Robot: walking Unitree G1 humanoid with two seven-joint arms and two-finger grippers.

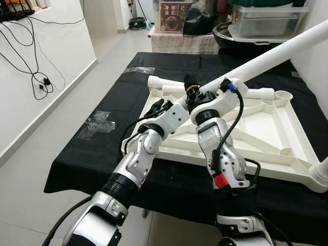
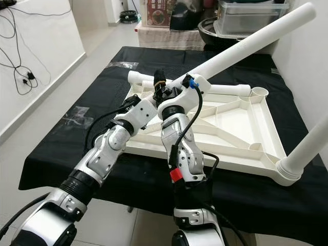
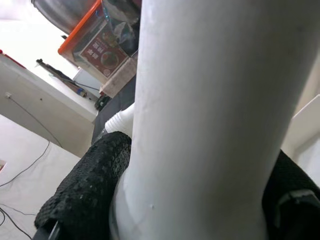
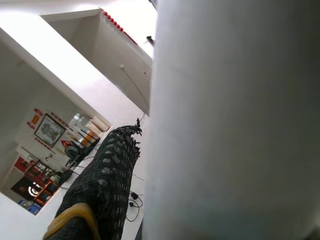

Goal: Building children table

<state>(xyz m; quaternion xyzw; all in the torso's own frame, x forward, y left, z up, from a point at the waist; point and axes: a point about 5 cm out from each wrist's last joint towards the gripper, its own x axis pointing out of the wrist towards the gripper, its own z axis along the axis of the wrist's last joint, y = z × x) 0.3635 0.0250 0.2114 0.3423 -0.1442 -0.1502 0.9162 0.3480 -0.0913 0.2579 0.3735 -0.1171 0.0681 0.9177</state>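
Tabletop lies upside down on our black-draped counter, toward its right edge | our left tool and right tool both clamp the lower end of the white leg over the tabletop's far-left corner | leg slants up toward the far right.

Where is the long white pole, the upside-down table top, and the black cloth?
Long white pole point(image 1: 277, 54), left eye view, middle of its shaft.
Table top point(image 1: 266, 133), left eye view, ribbed underside.
Black cloth point(image 1: 97, 154), left eye view, bare left part.
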